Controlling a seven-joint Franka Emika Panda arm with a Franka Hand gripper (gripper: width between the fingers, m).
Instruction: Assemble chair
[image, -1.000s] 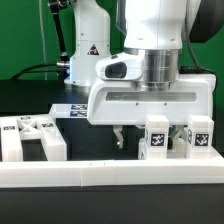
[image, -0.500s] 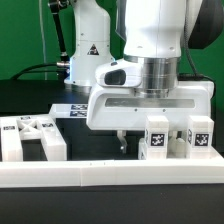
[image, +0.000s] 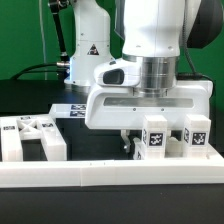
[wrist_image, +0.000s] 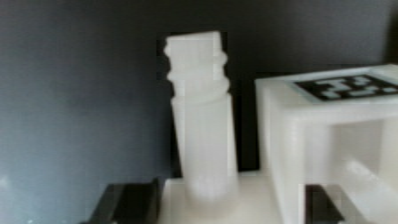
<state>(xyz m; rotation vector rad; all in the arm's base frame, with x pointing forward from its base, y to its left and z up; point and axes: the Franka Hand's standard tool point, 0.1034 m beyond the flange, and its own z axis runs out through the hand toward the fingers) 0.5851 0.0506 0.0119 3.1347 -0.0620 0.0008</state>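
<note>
Chair post (wrist_image: 199, 110): a long white piece with a notched end is seen in the wrist view, lying between the tool's fingers (wrist_image: 121, 202).
Tagged block (wrist_image: 338, 120): it is set just beside the chair post.
Tool (wrist_image: 228, 200): it is closed on the wider white block at the foot of the chair post, with gaps seen between pads and post. In the exterior view it is placed low at 4 o'clock.
Second tagged block (image: 197, 135): found at 3 o'clock in the exterior view, near the tool.
Loose chair pieces (image: 30, 138): grouped at 8 o'clock, well apart from the tool.
White rail (image: 100, 172): laid across 6 o'clock.
Marker board (image: 72, 110): flat on the dark worktop (image: 30, 100), at 9 o'clock.
</note>
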